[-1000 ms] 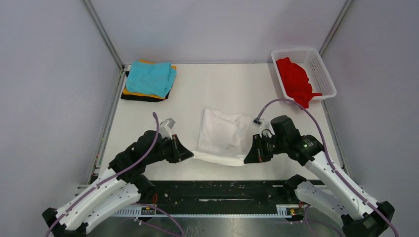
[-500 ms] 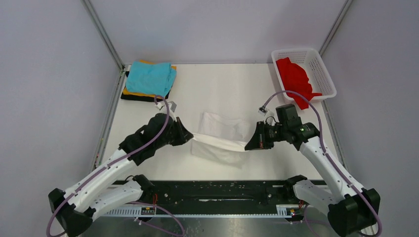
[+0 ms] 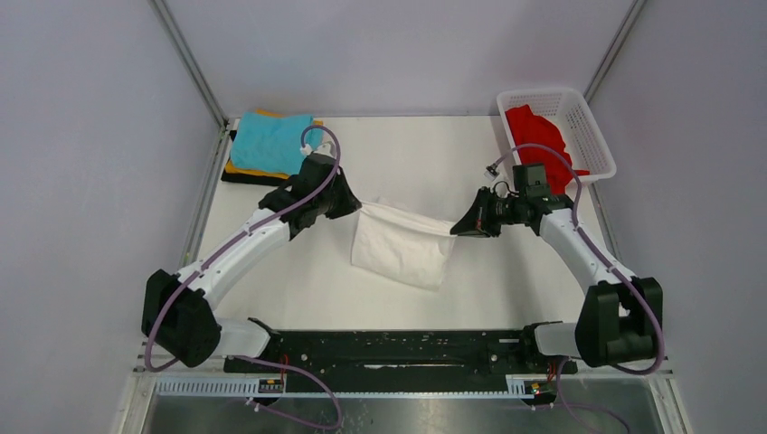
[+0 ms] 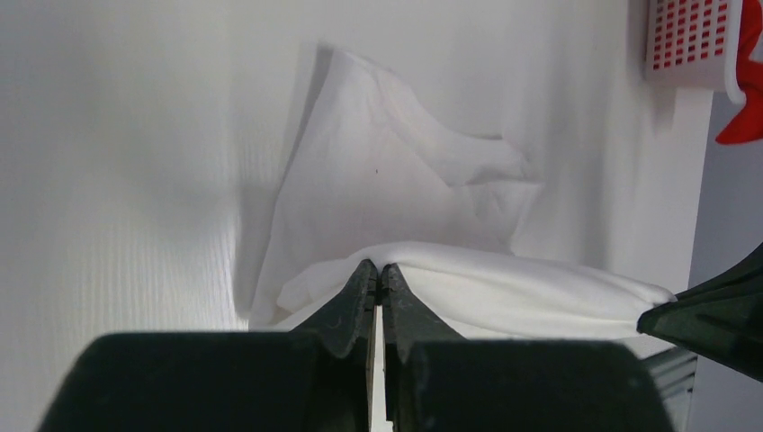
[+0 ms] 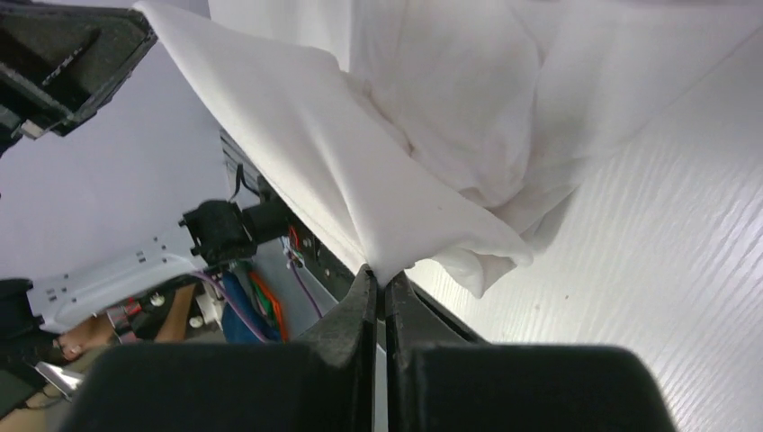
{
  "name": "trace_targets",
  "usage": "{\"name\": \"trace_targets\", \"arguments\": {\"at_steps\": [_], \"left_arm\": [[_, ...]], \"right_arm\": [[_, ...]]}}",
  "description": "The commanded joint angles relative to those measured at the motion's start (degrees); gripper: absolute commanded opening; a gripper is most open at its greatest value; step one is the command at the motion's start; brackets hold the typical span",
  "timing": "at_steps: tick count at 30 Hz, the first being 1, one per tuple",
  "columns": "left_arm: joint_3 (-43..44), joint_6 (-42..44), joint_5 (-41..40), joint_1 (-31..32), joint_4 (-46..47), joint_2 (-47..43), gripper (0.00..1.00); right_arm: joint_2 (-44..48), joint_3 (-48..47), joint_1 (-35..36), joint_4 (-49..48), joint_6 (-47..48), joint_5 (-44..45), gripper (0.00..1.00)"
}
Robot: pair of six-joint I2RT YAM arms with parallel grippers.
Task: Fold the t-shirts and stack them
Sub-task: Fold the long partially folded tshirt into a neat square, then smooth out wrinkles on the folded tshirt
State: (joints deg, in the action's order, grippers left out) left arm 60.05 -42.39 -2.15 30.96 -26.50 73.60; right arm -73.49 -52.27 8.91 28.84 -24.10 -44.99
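The white t-shirt (image 3: pixel 402 244) hangs between both grippers over the middle of the table, its upper edge pulled taut and its lower part draped on the surface. My left gripper (image 3: pixel 356 207) is shut on the shirt's left edge, as the left wrist view (image 4: pixel 379 266) shows. My right gripper (image 3: pixel 455 228) is shut on the right edge, also seen in the right wrist view (image 5: pixel 381 275). The white shirt fills part of both wrist views (image 4: pixel 396 180) (image 5: pixel 423 117). A red t-shirt (image 3: pixel 540 145) lies in the white mesh basket (image 3: pixel 592 136) at the back right.
A stack of folded shirts sits at the back left: teal (image 3: pixel 271 142) on top, orange (image 3: pixel 242 168) under it, black (image 3: pixel 249 178) at the bottom. The black rail (image 3: pixel 389 344) runs along the near edge. Grey walls enclose the table.
Both grippers have carried the white shirt's held edge away from the near edge toward the back of the table. The shirt now trails toward the front beneath them.
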Motion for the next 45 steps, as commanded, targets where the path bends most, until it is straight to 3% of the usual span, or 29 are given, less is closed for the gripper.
{"name": "trace_targets", "arguments": {"at_steps": [1,9,17,19,21,22,23,24,25,31,36,45], "left_arm": [[8.0,3.9,-3.9,-3.0,5.0,7.7,0.0],[20.6,7.3,-1.3,-5.2,3.2,26.9,0.0],[33.5,9.1,1.8,-5.7,3.4,41.8,0.01],[35.6,9.0,1.9,-5.7,3.7,43.7,0.23],[37.5,9.1,3.8,-5.9,3.4,44.4,0.6],[38.3,9.2,4.4,-6.1,3.0,44.2,0.83],[38.8,9.7,5.5,-6.1,2.8,43.7,0.97],[38.8,10.2,7.0,-6.1,3.0,43.0,0.99],[38.4,10.5,9.2,-6.1,3.2,42.0,0.99],[26.3,9.3,23.0,-4.8,11.5,33.5,0.99],[19.6,6.5,29.3,-2.9,18.0,32.5,0.99],[32.9,4.0,29.9,-3.0,20.3,47.5,0.99]], "right_arm": [[-6.7,-3.1,-3.3,-6.8,-3.3,-0.4,0.0],[-19.9,-7.0,-5.8,-10.7,-4.9,2.4,0.0],[-24.1,-8.3,-6.5,-14.7,-8.0,12.7,0.02],[-25.0,-8.5,-6.6,-16.2,-9.2,15.3,0.09],[-26.1,-10.5,-6.5,-16.4,-9.7,16.3,0.19],[-26.2,-11.7,-6.6,-15.7,-9.7,16.7,0.35],[-25.7,-12.7,-6.5,-14.9,-9.7,16.9,0.76],[-24.7,-13.1,-6.5,-14.3,-9.7,17.2,0.97],[-23.3,-12.9,-6.5,-14.2,-10.0,17.5,0.99],[-14.5,-7.0,-3.2,-15.7,-10.1,14.7,0.99],[-15.1,-5.8,3.6,-19.6,-11.7,10.7,1.0],[-24.8,-11.3,3.5,-25.4,-13.9,13.1,0.99]]}}
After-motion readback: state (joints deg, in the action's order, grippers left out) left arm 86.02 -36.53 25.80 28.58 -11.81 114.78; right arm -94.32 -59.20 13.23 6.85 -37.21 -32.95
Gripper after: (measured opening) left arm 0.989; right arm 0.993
